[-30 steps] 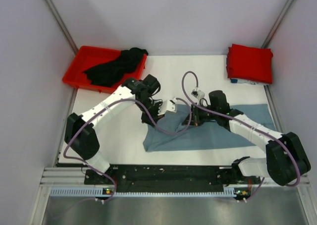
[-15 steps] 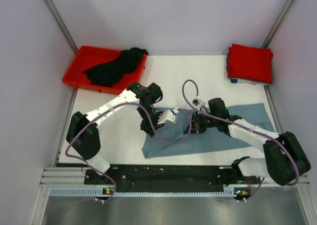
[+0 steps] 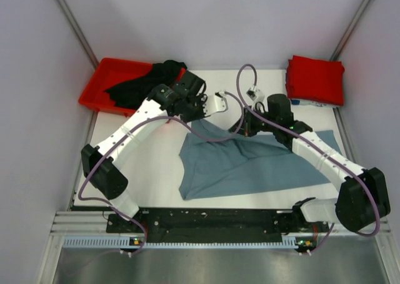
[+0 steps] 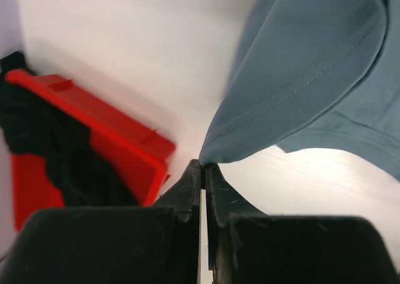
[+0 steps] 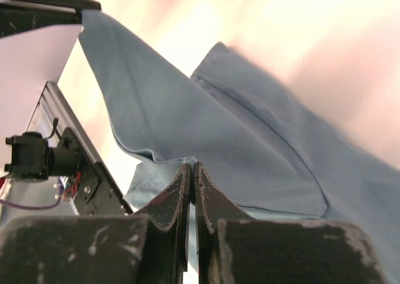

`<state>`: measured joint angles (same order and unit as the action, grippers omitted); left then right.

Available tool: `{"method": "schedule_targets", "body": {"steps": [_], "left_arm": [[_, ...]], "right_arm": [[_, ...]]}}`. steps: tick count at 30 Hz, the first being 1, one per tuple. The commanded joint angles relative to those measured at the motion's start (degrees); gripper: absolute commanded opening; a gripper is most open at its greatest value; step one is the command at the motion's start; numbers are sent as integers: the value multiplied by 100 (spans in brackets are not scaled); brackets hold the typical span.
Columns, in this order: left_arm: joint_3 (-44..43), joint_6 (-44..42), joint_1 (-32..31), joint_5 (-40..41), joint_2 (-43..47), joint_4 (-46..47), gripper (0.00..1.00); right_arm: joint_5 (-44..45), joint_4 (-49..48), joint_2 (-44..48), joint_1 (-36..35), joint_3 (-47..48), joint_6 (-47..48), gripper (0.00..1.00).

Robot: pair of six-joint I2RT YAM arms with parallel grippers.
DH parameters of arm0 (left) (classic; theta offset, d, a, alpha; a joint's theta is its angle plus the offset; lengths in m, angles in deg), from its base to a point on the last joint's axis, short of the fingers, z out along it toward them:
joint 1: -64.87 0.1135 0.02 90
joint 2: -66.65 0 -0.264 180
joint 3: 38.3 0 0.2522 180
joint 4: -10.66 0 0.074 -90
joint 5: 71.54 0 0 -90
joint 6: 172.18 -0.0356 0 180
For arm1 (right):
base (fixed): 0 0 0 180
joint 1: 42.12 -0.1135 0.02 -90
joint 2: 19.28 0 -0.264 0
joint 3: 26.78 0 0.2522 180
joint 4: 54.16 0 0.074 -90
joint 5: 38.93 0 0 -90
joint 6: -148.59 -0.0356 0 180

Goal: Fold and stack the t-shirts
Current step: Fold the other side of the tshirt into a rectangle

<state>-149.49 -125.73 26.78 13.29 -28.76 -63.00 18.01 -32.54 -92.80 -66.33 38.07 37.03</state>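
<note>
one grey-blue t-shirt (image 3: 250, 162) pinched by both pincers (image 4: 203, 166) (image 5: 192, 166)

pincer (image 4: 202, 166) pinching grey-blue t-shirt (image 4: 306, 77), red bin (image 4: 94, 146)

blue tee (image 3: 250, 165) matt cloth; bin (image 3: 92, 91) smooth plastic

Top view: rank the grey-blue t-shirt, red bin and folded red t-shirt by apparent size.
1. grey-blue t-shirt, clearly largest
2. red bin
3. folded red t-shirt, somewhat smaller than the bin
</note>
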Motion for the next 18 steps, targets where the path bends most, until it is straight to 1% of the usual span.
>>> {"method": "schedule_targets", "body": {"steps": [1,3,6,10,12,14,18], "left_arm": [[-495,-39,-15,1193,41,690,0],[-724,-109,3,1185,49,577,0],[-1041,-197,-15,844,58,182,0],[-1165,-408,-32,-263,155,-731,0],[-1086,-575,-50,-877,199,-1284,0],[-902,-759,-67,-1274,243,-1839,0],[-86,-927,-76,-1601,374,-2429,0]], "right_arm": [[159,172,-119,118,419,205,0],[151,207,-93,127,428,249,0],[116,251,-49,135,402,293,0],[45,339,91,127,279,328,0],[-25,409,179,135,174,372,0],[-191,480,241,135,33,390,0],[-517,620,338,135,-379,372,0]]}}
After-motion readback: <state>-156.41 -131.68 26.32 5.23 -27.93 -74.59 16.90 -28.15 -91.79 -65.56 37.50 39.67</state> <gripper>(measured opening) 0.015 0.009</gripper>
